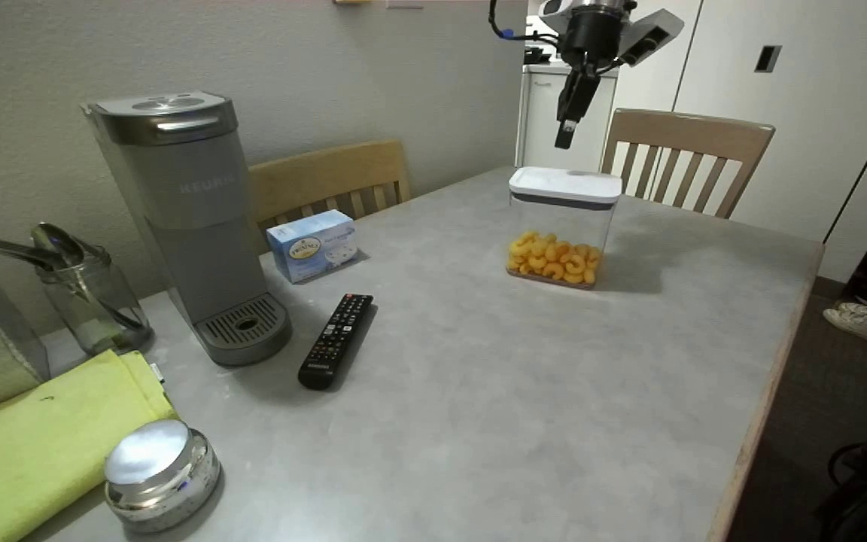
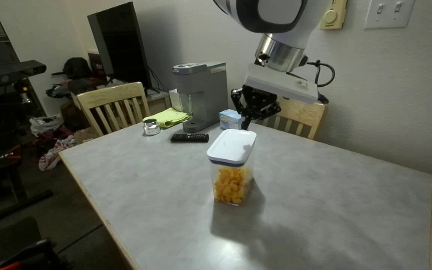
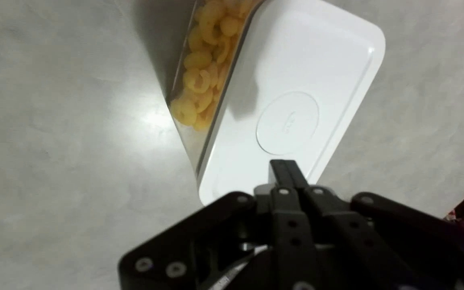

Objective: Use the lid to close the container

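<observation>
A: Lid [image 1: 565,183] looks placed, so I read this step as a press. How would you do it?
B: Same. Fingers [image 3: 281,174] are together, nothing between them: good blunt pusher. Get the tips over the round disc [image 3: 287,123], come straight down, slow. An off-center push could rock the lid or tip the container [image 1: 560,220]. Ease off once it stops giving.
A: Where's the lid from the fingers?
B: Below them. In an exterior view the fingertips [image 1: 564,137] hang over it, visible gap, no contact. In the wrist view they show off the disc, toward one short end, so I'd correct that first.
A: And the container?
B: Right under the lid, upright on the tabletop [image 1: 441,421], pasta [image 1: 550,257] inside. Dark band [image 1: 565,202] shows under the lid's white rim; can't tell if it's sealed, so I wouldn't call it done.
A: Anything farther out to dodge?
B: Don't think so. Remote [image 1: 336,342] and light blue box [image 1: 313,246] sit well apart from it.
</observation>
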`<state>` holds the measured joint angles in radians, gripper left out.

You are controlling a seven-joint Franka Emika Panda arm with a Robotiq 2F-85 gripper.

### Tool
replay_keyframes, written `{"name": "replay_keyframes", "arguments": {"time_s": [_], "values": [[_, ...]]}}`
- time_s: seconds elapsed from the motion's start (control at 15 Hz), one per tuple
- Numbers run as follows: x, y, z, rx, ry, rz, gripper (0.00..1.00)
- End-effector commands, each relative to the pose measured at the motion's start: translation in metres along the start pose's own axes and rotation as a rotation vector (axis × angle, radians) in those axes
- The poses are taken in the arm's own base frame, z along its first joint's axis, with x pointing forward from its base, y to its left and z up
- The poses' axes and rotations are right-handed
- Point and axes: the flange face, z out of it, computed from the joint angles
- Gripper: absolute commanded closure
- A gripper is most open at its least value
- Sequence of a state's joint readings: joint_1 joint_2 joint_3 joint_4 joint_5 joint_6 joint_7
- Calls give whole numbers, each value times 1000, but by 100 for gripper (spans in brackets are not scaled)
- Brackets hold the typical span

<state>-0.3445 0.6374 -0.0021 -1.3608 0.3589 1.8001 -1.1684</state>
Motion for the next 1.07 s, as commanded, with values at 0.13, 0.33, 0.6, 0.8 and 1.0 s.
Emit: {"name": "replay_keyframes", "arguments": {"time_s": [0.13, 0.33, 0.6, 0.8, 1.0], "values": [[6, -12, -21, -13, 18, -22, 100], [10, -19, -31, -27, 27, -32, 100], [15, -28, -42, -43, 35, -49, 86], [17, -33, -49, -57, 36, -40, 59], [21, -26, -49, -58, 36, -40, 62]]}}
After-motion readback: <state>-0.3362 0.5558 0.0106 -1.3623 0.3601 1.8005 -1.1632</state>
